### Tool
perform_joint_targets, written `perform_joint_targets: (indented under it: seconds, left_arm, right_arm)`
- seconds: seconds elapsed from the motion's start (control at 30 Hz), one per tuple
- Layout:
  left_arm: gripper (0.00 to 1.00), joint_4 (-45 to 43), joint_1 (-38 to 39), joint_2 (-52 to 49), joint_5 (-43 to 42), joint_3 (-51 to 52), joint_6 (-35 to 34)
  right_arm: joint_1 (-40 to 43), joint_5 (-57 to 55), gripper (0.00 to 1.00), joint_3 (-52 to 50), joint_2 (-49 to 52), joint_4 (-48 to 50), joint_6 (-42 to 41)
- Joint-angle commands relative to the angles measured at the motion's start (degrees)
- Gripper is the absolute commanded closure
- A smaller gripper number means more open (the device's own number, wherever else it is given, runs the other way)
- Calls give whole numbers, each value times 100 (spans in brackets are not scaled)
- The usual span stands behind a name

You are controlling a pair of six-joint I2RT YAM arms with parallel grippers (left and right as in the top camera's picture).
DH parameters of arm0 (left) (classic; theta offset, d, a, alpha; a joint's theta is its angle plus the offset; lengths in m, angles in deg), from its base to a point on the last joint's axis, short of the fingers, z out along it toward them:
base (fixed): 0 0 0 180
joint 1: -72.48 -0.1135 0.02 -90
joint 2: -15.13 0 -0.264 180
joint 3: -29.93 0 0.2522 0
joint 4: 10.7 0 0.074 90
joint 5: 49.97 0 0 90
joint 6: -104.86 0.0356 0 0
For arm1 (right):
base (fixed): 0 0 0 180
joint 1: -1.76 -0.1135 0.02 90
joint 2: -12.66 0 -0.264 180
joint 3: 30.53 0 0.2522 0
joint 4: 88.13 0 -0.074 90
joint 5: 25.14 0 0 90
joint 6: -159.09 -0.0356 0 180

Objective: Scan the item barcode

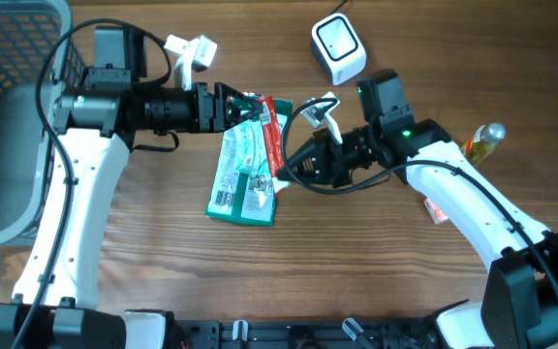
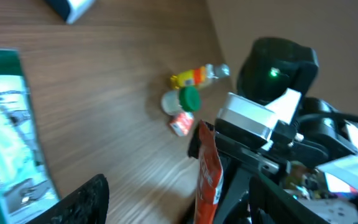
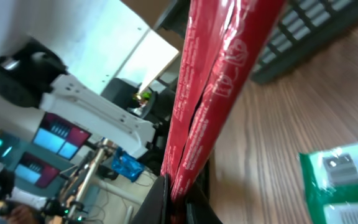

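1. Handover is apparently being attempted at mid-table: the red packet (image 1: pixel 273 131) is being pinched by one end in the clenched right gripper (image 3: pixel 174 200) and is being held up on edge above the table (image 1: pixel 356 281).
2. Left gripper (image 1: pixel 232 107) is being presented at the packet's far end from the left. Its jaws are still parted, not yet closed on the film.
3. Judged from this, the step is being done well only if the right grip is being held firm until a second hold is secure. Thin, glossy film is likely to slip or fold if it is being released early.
4. No barcode is being shown on the red packet in any view. The packet is probably best being turned flat-faced towards the white scanner (image 1: pixel 338 48), which is standing well apart, up-table beyond the right arm.
5. Green-and-white packet (image 1: pixel 245 174) is lying flat well below the red one. The two are not touching, and a snag there is to be avoided.
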Motion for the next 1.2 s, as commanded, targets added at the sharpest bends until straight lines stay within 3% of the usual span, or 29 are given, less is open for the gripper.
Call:
perform_joint_targets:
  seconds: [0.0,0.17,0.4,0.47,0.67,0.83,1.0,1.17]
  left_arm:
    - [37,-20,168,13,-417,-48,131]
    - [37,-63,369,13,-417,-48,131]
    - [50,-221,645,13,-415,-48,131]
    - [56,-275,658,13,-415,-48,131]
    - [96,-350,658,11,-413,-48,131]
    - [96,-352,658,11,-413,-48,131]
    - [96,-367,640,11,-413,-48,-7]
    - [96,-323,564,13,-476,-48,-728]
  right_arm:
    - [17,476,96,68,-22,219,-400]
    - [17,474,95,68,-22,306,-485]
    - [0,474,96,68,-22,326,-487]
    - [0,476,96,68,-22,328,-483]
    - [-15,476,96,68,-22,374,-483]
    - [-15,476,95,68,-22,415,-485]
    - [-13,479,71,68,-22,439,-490]
    - [2,476,51,68,-22,935,-1126]
